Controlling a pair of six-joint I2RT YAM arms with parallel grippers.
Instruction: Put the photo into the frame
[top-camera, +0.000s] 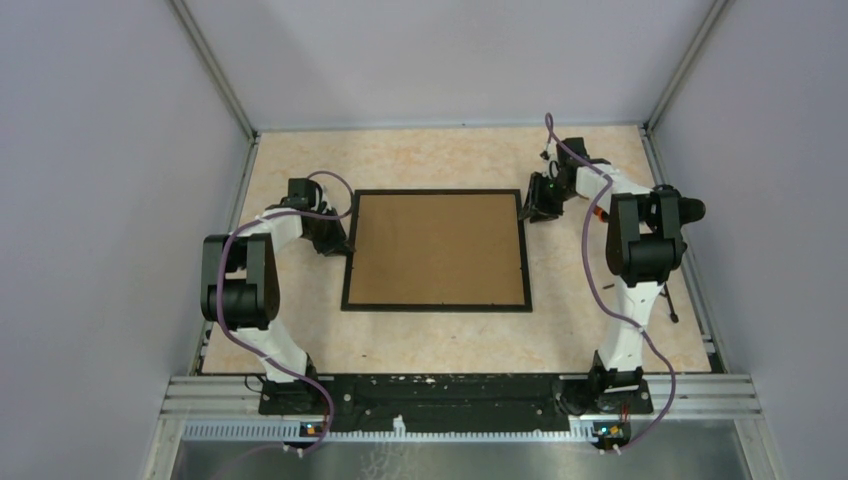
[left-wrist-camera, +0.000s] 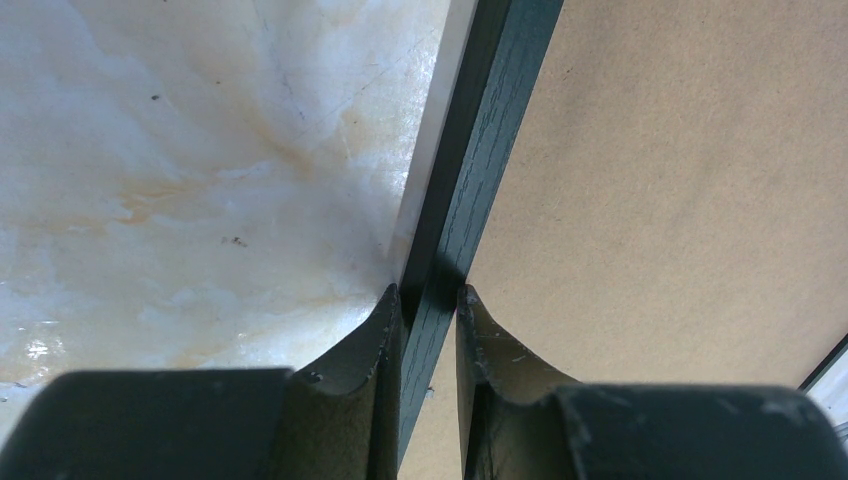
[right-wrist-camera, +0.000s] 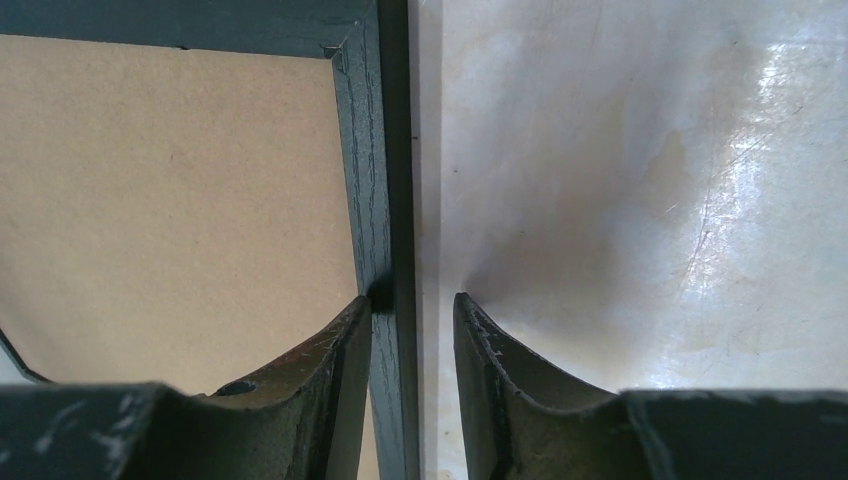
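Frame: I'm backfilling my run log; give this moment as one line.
frame: brown back up | photo: not visible | left pincer: clamped on frame's left edge | right pincer: open, straddling right edge

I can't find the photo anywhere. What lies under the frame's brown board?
Only the brown board shows, inside the frame on the table. Anything beneath the board, the photo included, is covered and cannot be seen.

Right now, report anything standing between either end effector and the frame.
Nothing visible does. The left end effector pinches the frame on its left rail. The right end effector straddles the right rail near the far corner, its outer finger clear of it.
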